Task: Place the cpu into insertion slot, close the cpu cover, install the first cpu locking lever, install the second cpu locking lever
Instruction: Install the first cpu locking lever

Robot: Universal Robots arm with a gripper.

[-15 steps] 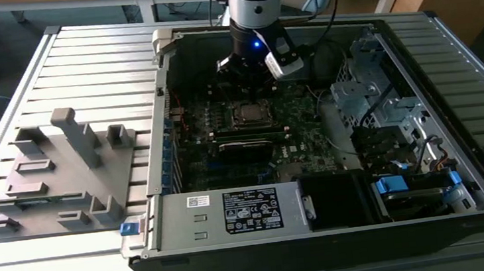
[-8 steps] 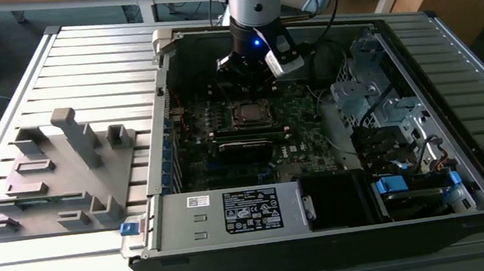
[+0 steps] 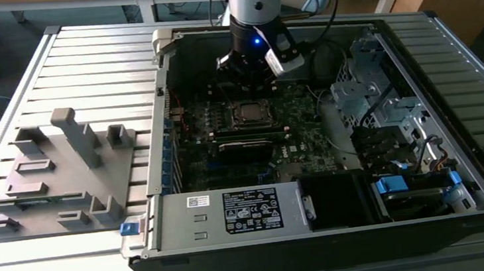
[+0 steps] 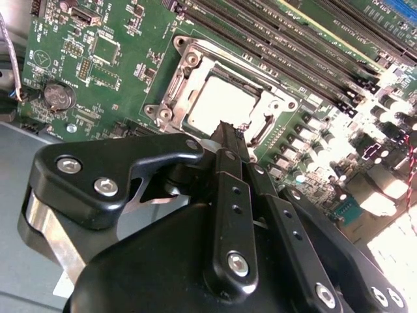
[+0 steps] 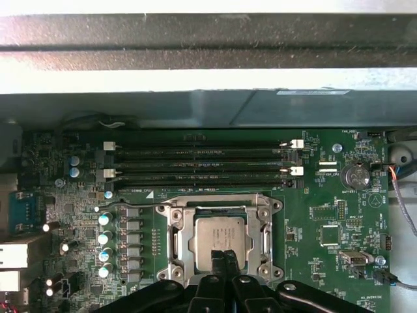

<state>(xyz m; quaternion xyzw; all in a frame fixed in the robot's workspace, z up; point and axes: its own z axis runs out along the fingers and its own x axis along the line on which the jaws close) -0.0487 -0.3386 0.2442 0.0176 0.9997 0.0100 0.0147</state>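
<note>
Cpu (image 5: 220,242) seated in socket; cover (image 5: 176,238) down around it. Levers: cannot tell whether latched. Gripper (image 5: 225,257) pressed together at socket edge, apparently empty.

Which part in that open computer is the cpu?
Look inside the open case, at the green board. Near its middle, the cpu is the one flat pale square, ringed by a silvery frame; the dark slots beside it are long strips.

Pale grey slatted metal desk (image 3: 84,64). Bearing an open black computer case (image 3: 325,254) toward the exterior view's right. Just beside it, leftward, a flat grey plastic fixture with upright posts (image 3: 52,187).
</note>
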